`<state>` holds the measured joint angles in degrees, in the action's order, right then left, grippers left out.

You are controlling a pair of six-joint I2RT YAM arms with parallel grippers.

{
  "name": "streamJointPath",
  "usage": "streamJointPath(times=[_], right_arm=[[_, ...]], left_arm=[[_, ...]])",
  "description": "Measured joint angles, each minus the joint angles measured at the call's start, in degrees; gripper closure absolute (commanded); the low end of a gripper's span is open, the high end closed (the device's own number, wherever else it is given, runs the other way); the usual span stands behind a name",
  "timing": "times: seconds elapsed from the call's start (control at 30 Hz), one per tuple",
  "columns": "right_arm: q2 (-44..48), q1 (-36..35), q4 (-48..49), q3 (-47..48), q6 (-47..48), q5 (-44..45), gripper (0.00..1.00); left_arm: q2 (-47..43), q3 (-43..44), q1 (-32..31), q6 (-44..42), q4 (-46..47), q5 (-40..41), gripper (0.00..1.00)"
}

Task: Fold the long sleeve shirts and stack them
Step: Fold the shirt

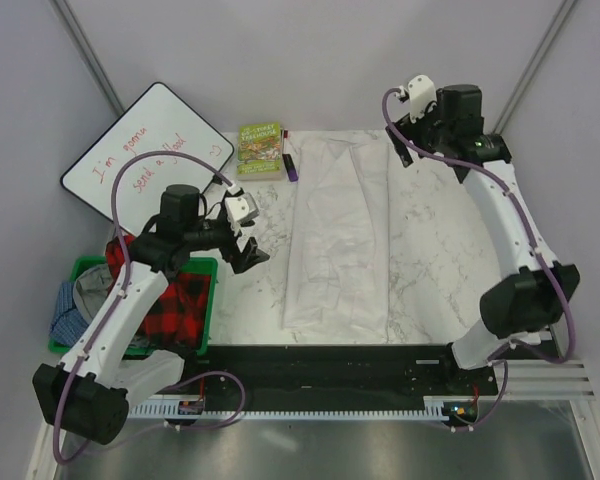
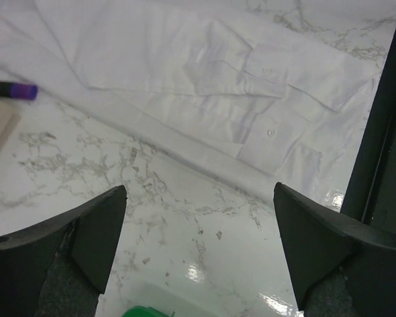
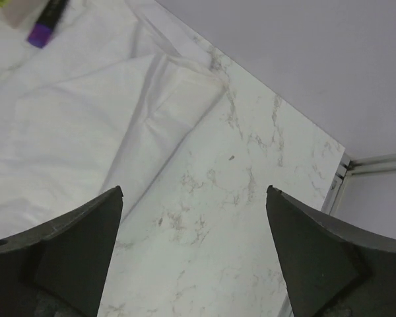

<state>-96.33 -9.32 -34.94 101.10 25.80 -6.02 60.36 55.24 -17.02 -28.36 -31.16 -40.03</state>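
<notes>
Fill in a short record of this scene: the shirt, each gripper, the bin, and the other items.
shirt: white shirt, folded into a long strip on the marble table
left gripper: open, empty, beside the shirt
right gripper: open, empty, by the shirt's far corner
bin: green bin at left, red plaid cloth draped over it
other items: book, purple marker, whiteboard

White shirt (image 1: 340,235), folded lengthwise, flat mid-table

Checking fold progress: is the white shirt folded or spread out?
Partly folded: the white shirt lies as a long narrow strip, sides and a cuffed sleeve turned inward, no crosswise fold yet.
</notes>
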Motion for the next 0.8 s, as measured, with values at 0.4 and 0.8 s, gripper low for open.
streamJointPath(times=[0.4, 0.8], right_arm=[[28.3, -4.6, -9.4, -40.3, 28.5, -20.2, 0.07], [52.5, -6.7, -9.9, -76.1, 59.3, -23.0, 0.21]], left_arm=[[-5.2, -16.2, -9.6, -36.4, -0.9, -4.1, 0.05], [-4.9, -36.0, -19.3, -48.9, 16.7, -0.5, 0.15]])
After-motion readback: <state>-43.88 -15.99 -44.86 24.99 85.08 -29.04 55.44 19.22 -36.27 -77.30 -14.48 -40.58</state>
